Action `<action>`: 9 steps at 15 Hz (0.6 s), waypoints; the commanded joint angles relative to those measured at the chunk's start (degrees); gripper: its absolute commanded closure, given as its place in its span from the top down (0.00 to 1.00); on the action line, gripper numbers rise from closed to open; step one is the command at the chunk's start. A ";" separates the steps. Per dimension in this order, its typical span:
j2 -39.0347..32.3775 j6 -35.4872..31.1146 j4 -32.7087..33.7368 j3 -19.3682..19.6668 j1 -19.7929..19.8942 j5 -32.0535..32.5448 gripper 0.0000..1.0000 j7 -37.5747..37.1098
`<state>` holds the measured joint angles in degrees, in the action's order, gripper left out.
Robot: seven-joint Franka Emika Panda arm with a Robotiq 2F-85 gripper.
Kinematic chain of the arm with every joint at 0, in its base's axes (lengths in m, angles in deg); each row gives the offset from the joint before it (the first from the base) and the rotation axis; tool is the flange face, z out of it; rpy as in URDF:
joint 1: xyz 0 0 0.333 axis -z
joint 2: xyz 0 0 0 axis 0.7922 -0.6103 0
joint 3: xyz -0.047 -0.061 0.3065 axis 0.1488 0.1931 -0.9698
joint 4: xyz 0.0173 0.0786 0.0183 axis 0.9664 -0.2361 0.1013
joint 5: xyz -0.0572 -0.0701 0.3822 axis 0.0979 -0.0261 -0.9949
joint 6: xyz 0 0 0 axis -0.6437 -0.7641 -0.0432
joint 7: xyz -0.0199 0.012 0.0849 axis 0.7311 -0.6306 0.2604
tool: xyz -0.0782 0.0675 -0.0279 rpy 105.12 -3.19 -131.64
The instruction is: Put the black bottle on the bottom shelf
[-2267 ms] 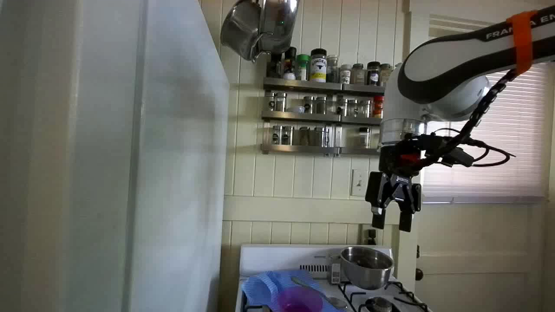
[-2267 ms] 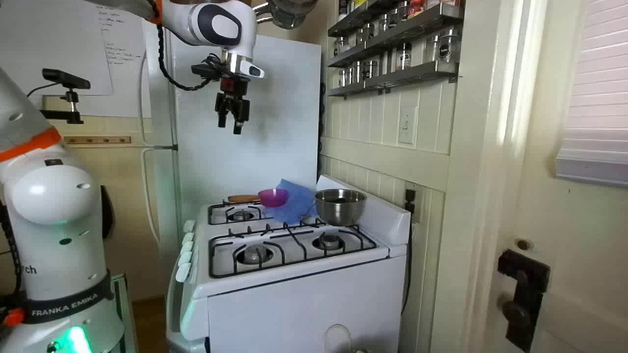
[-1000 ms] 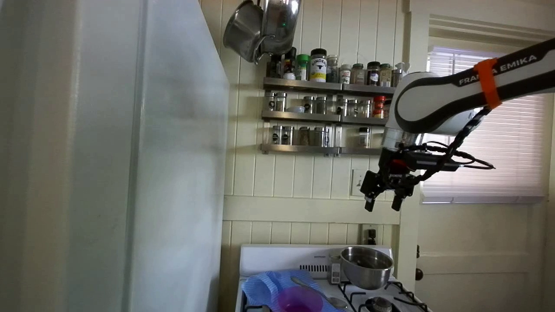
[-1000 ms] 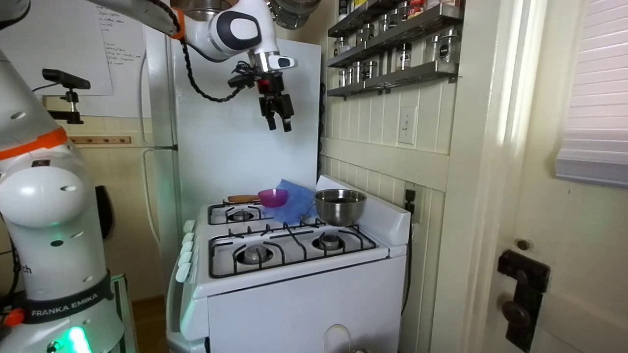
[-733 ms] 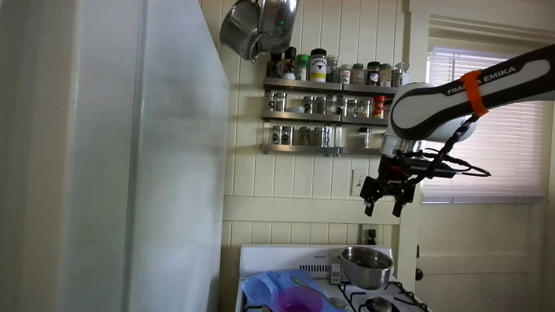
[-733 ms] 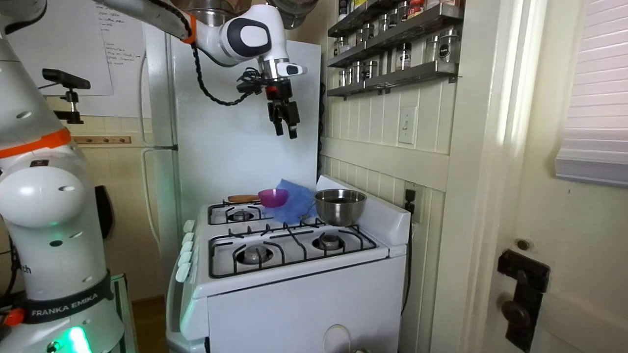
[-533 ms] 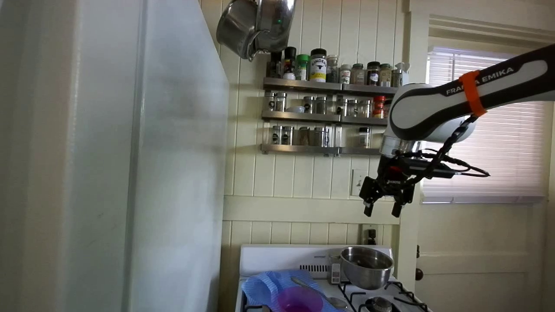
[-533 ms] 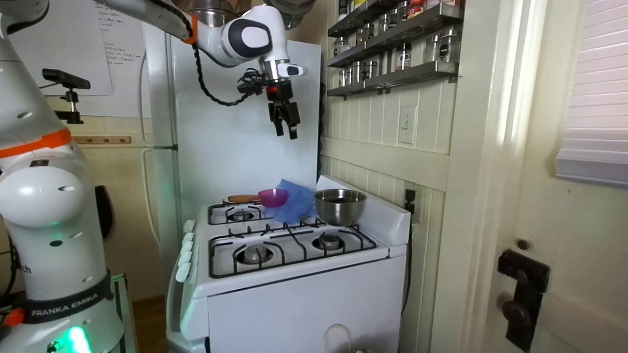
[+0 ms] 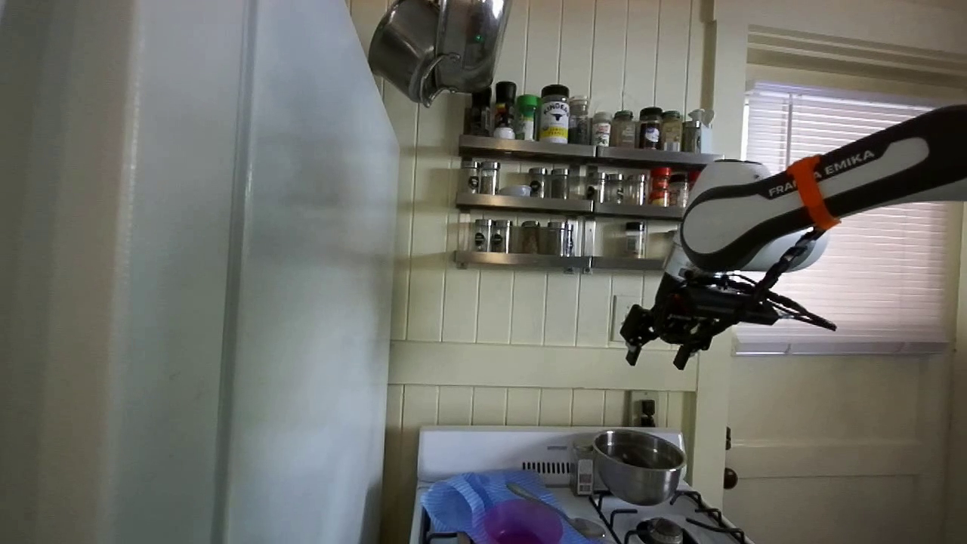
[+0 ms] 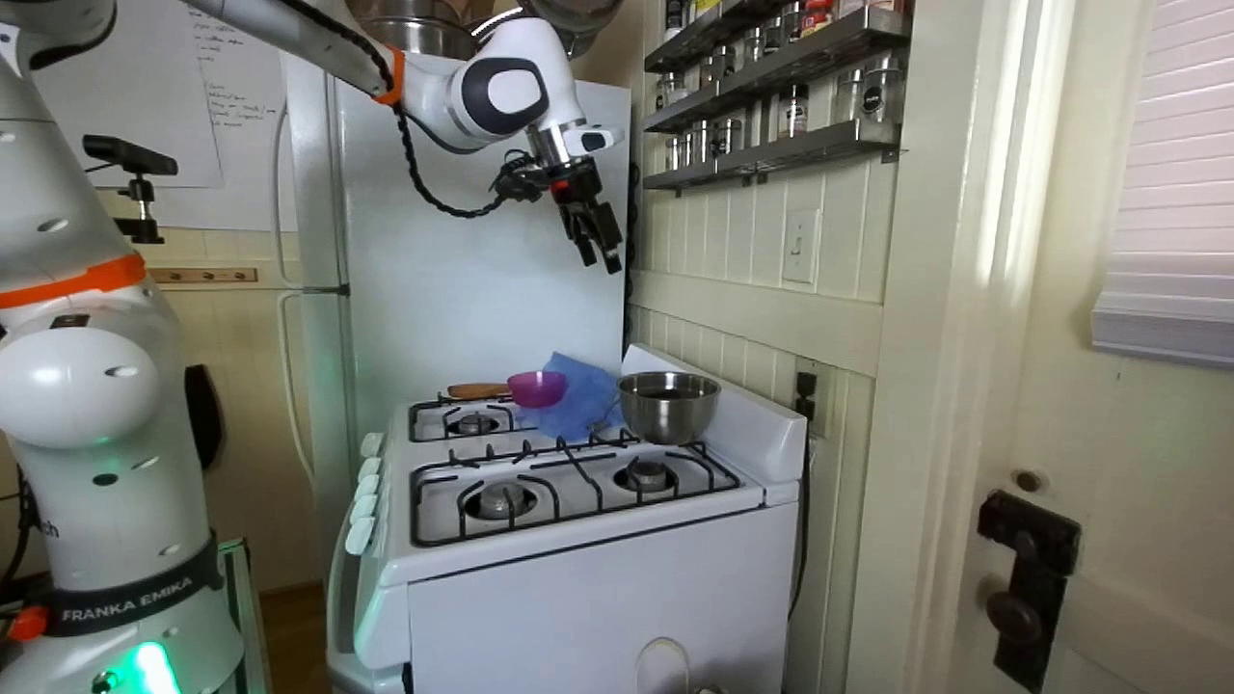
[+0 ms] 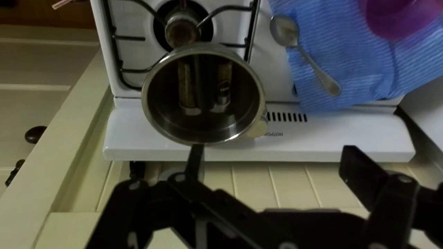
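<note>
You have the bottom shelf (image 9: 521, 260), a narrow grey-metal wall tier, thin-railed | level, small glass jars (image 9: 501, 236) upright along it | above the back edge of your white stovetop (image 10: 578, 501)

Spread claw (image 9: 656, 361), bowl (image 9: 641, 485) on stove (image 9: 468, 455), jars (image 9: 530, 238) on bottom shelf (image 9: 521, 259)

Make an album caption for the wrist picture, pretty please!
Past the open end effector: a stove, a metal bowl with dim jar-like shapes inside, and a spoon partly on a blue cloth.
</note>
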<state>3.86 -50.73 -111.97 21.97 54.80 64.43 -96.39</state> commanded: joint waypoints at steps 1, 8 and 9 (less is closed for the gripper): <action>-4.37 -5.51 -0.31 0.23 2.41 3.26 1.00 -4.49; -14.21 -2.91 3.24 3.41 3.12 2.21 1.00 -3.67; -15.73 -3.12 3.86 3.79 3.06 2.40 1.00 -3.42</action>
<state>-7.28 -54.66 -111.00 24.73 58.13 66.64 -100.47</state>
